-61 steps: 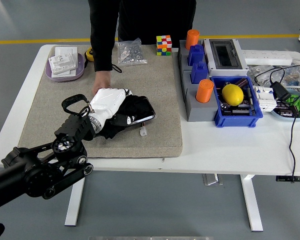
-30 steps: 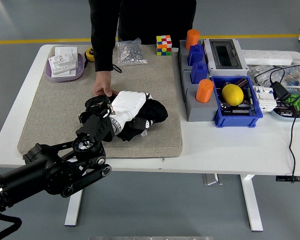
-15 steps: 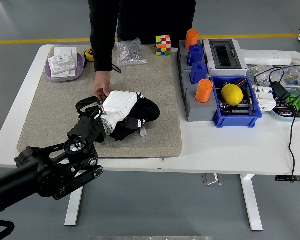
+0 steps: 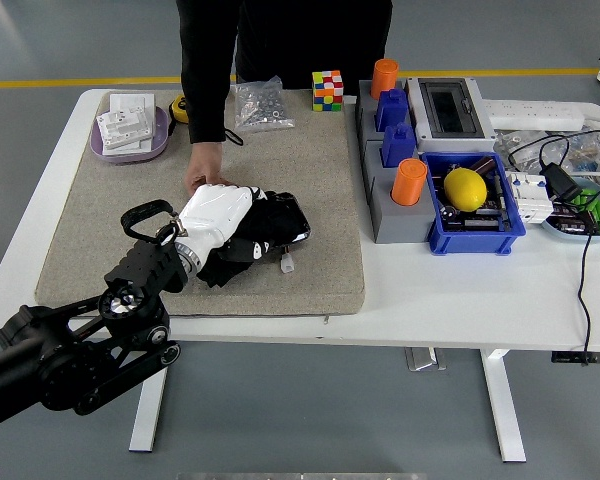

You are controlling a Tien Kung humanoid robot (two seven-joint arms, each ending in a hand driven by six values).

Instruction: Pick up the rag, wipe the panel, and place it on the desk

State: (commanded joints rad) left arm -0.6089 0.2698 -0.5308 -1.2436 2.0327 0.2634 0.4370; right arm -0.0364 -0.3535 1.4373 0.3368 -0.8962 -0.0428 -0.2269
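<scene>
**Operator:** Counting what you have in front of you, what is on the table?

**Manual:** You have one grey mat [image 4: 120, 215] on the white table [image 4: 460, 290]. One black rag [image 4: 242, 250] lies on the mat, bunched over one dark panel [image 4: 290, 222]. Your left hand [image 4: 212, 220], white-shelled, is pressed down on the rag with its fingers curled over the cloth, gripping it. Your right hand is out of view. One person's hand [image 4: 202, 175] rests on the mat, touching the panel's far edge just beside your left hand.

**Operator:** And the containers?

**Manual:** You have one purple tray [image 4: 102, 148] at the far left holding white switch plates. One clear bag [image 4: 258, 105] holds small metal parts. One grey rack [image 4: 380, 200] carries two orange cylinders [image 4: 410, 181] and two blue blocks [image 4: 392, 108]. One blue bin [image 4: 440, 232] holds one yellow lemon [image 4: 467, 188] and some dark parts. One colour cube [image 4: 327, 89] stands loose on the mat's far edge. One grey box with a dark window [image 4: 448, 105] sits behind the bin
</scene>
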